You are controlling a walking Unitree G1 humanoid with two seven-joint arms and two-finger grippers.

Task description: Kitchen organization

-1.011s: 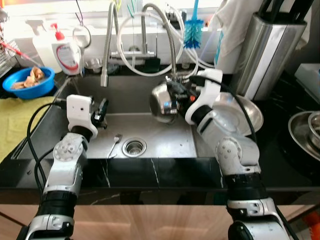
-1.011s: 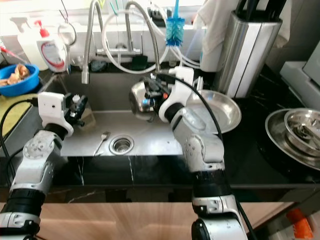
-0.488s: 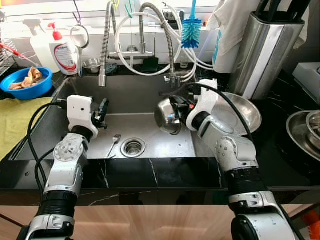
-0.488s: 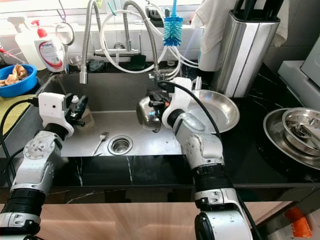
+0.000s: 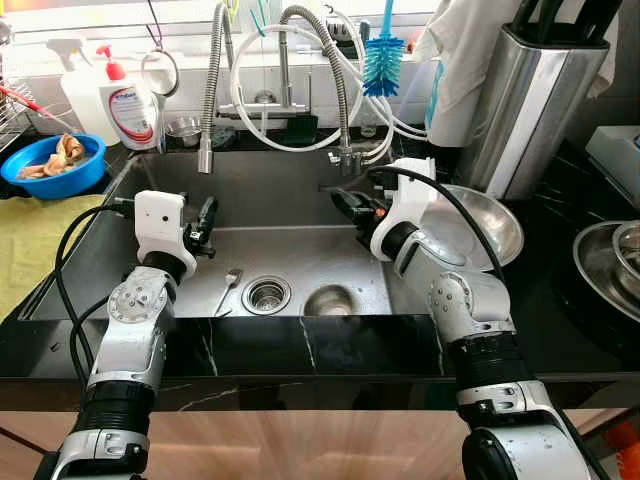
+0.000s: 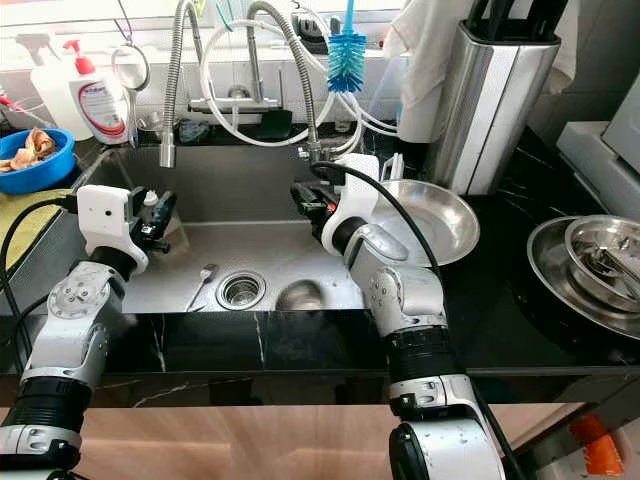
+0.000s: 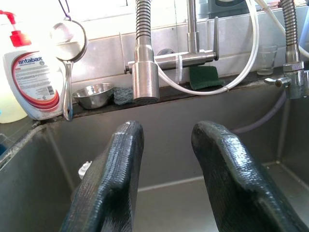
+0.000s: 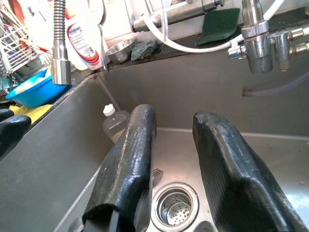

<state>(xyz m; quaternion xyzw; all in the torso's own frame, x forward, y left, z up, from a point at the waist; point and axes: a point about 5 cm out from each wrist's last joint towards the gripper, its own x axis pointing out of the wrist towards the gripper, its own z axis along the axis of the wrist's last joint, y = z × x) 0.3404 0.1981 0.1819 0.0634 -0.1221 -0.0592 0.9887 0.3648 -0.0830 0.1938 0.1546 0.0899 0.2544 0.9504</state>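
A small steel bowl (image 5: 328,299) lies on the floor of the sink (image 5: 300,190), just to the right of the drain (image 5: 267,294) and near the front wall; it is blurred, and whether it is upright or on its side cannot be told. A fork (image 5: 231,283) lies on the sink floor left of the drain, apart from the bowl. The right gripper (image 5: 352,207) hangs over the right part of the sink, above and behind the bowl, clear of it; its jaws stand apart with a plain gap and hold nothing, as the right wrist view confirms (image 8: 169,169). The left gripper (image 5: 205,220) is over the left part of the sink, above the fork, its jaws likewise parted and empty (image 7: 169,179). A small clear bottle (image 8: 115,124) stands against the left wall of the sink. A spray hose (image 5: 209,90) and tap (image 5: 285,70) rise behind the sink, with a blue brush (image 5: 382,58) hanging near them. A soap bottle (image 5: 130,105) and a blue bowl (image 5: 55,165) stand at the back left. On the dark table (image 5: 560,280) to the right rest a wide steel dish (image 5: 495,225) and a steel knife holder (image 5: 530,100).
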